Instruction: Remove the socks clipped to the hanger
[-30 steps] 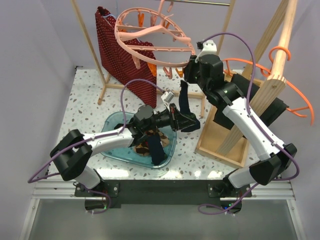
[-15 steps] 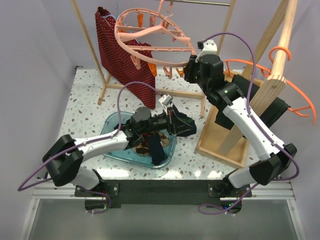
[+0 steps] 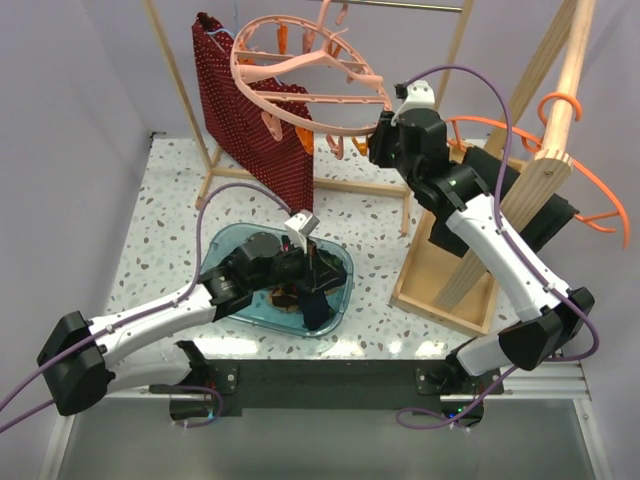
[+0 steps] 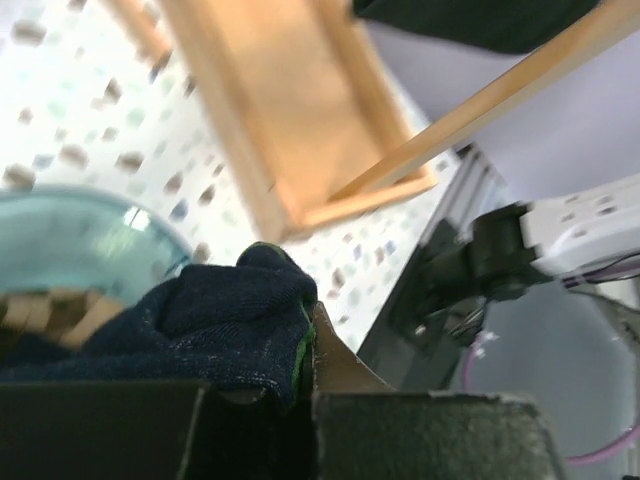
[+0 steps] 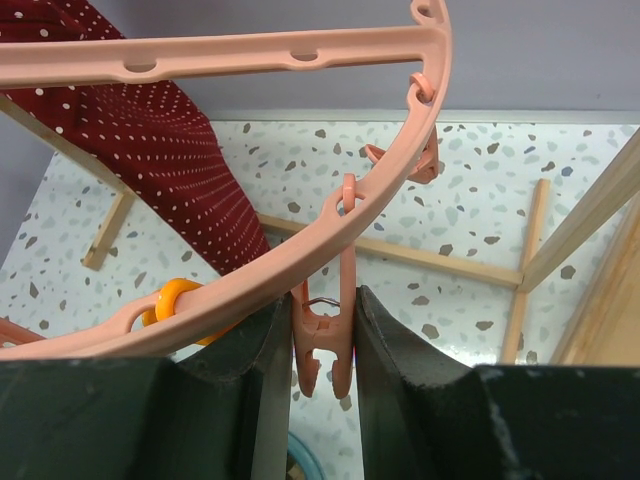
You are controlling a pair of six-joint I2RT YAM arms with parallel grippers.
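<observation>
The salmon-pink round hanger [image 3: 300,70] hangs from the rack at the back. My right gripper [image 3: 381,138] is at its near rim, shut on a pink peg [image 5: 325,345] whose tips stand apart and hold nothing. In the right wrist view the ring [image 5: 380,170] curves just above my right gripper [image 5: 322,335]. My left gripper [image 3: 308,268] is low over the blue bowl [image 3: 225,250], shut on a dark navy sock [image 4: 220,310]. A brown checkered sock [image 3: 288,297] and another navy sock [image 3: 318,308] lie in the bowl.
A red white-dotted garment [image 3: 245,110] hangs on the wooden rack [image 3: 180,90] at back left. A wooden frame base [image 3: 440,290] stands right of the bowl, with a black cloth [image 3: 540,210] and a thin orange hanger [image 3: 590,200] behind it.
The navy sock has come off the peg held by my right gripper. My left arm has pulled back to the left and down over the bowl with the sock. The right arm has stayed put.
</observation>
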